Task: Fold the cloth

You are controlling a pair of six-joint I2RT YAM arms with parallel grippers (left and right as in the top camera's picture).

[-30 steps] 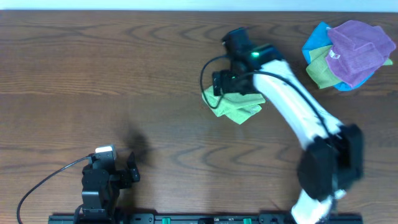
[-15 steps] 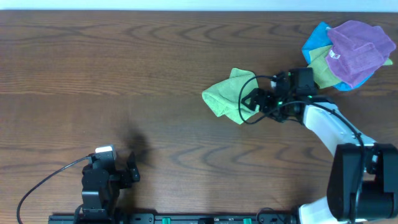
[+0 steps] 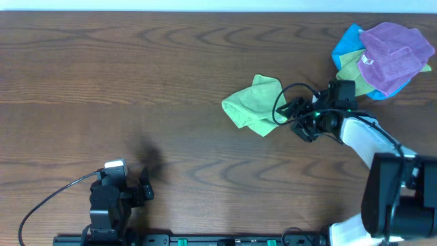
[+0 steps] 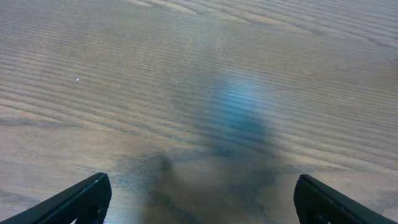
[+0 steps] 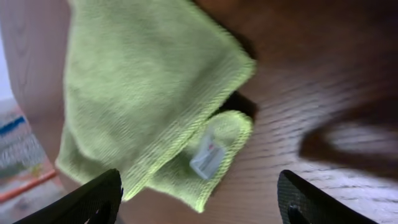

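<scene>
The right tool (image 3: 295, 117) stands open, its two fingers spread wide with nothing between them. It sits low over the surface (image 3: 136, 68), pointing left, with its tips just beside the right edge of the cloth (image 3: 254, 104); whether they touch it I cannot tell. The cloth lies loosely bunched on the surface, right of centre, one layer lapped over another. In the right wrist view a stitched hem runs across it and a small white tag (image 5: 206, 152) shows at the lower fold. Near the far right edge lies a heap of other cloths, a purple one (image 3: 392, 51) on top of blue (image 3: 348, 41) and green. The left tool (image 4: 202, 186) is open too, over bare wood at the near left, well apart from the cloth.
</scene>
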